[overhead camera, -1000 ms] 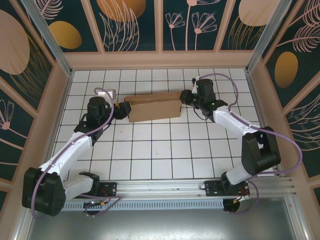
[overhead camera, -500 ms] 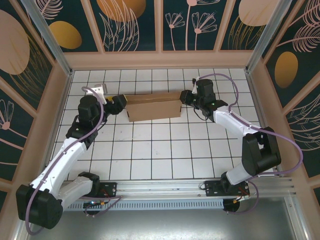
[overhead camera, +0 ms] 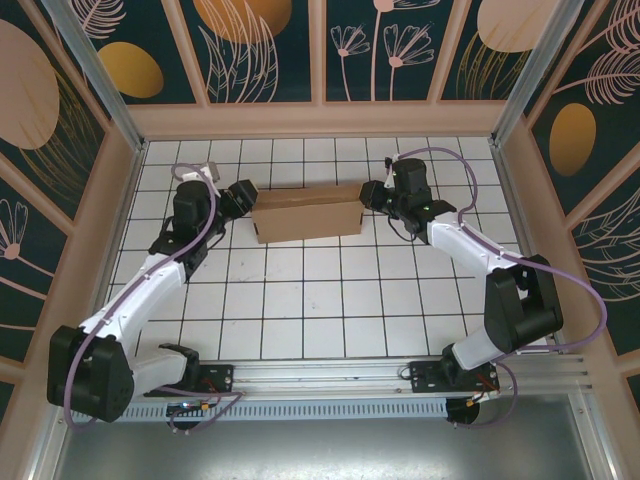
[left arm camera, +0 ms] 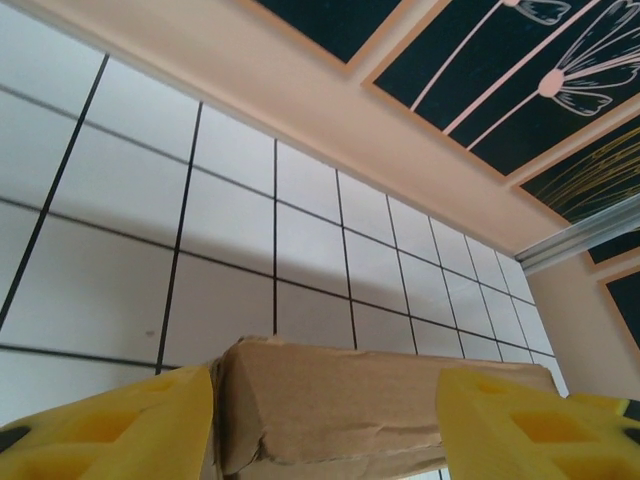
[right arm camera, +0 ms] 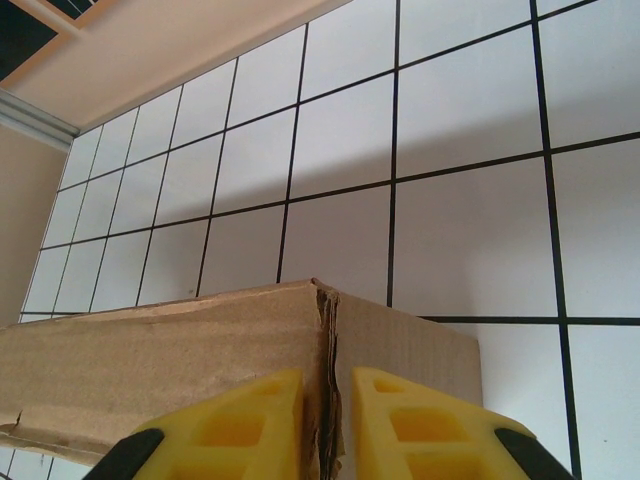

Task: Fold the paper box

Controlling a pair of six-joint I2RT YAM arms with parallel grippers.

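The paper box [overhead camera: 306, 213] is a long brown cardboard box lying across the far middle of the tiled table. My left gripper [overhead camera: 243, 200] is at its left end. In the left wrist view the yellow fingers [left arm camera: 110, 430] stand wide open, with the box's creased end [left arm camera: 340, 400] between them and close to the left finger. My right gripper [overhead camera: 368, 195] is at the box's right end. Its fingers [right arm camera: 230, 425] are shut on a thin upright cardboard edge at the corner of the box [right arm camera: 160, 370].
The white tiled table [overhead camera: 320, 300] is enclosed by beige walls [overhead camera: 320, 120] on the far, left and right sides. The box lies about two tiles from the far wall. Open tiles stretch between the box and the arm bases.
My left gripper swung away from the box's front left corner and now sits farther back, level with its left end. The right arm and the box have held still.
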